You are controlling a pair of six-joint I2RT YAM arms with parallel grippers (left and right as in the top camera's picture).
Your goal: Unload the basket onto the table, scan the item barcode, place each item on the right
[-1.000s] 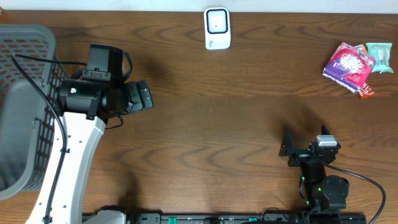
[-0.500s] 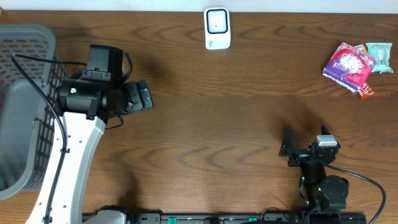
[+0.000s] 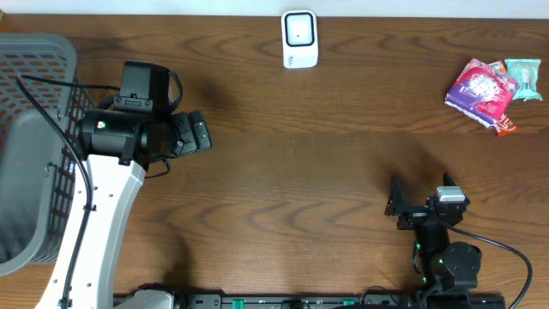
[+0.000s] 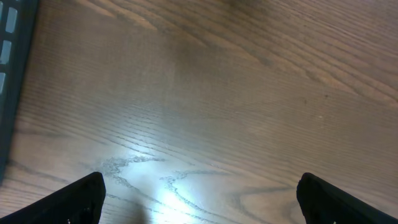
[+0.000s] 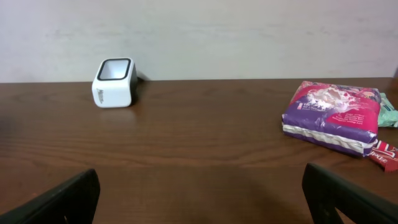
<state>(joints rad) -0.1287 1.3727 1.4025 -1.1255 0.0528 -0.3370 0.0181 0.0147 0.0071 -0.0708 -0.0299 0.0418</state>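
Observation:
The white barcode scanner [image 3: 299, 39] stands at the table's far edge, and the right wrist view shows this scanner [image 5: 114, 82] at upper left. A purple snack packet [image 3: 480, 88] lies at the far right beside a teal packet [image 3: 522, 77] and a small red packet [image 3: 504, 125]. In the right wrist view the purple packet [image 5: 333, 118] lies ahead to the right. My left gripper [image 3: 199, 133] is open over bare wood at left, empty [image 4: 199, 202]. My right gripper [image 3: 401, 206] is open near the front edge, empty [image 5: 202, 199], well short of the packets.
A grey mesh basket [image 3: 34, 146] fills the left edge of the table, right behind the left arm; its dark rim [image 4: 12, 62] shows at the left of the left wrist view. A pale wall stands behind the scanner.

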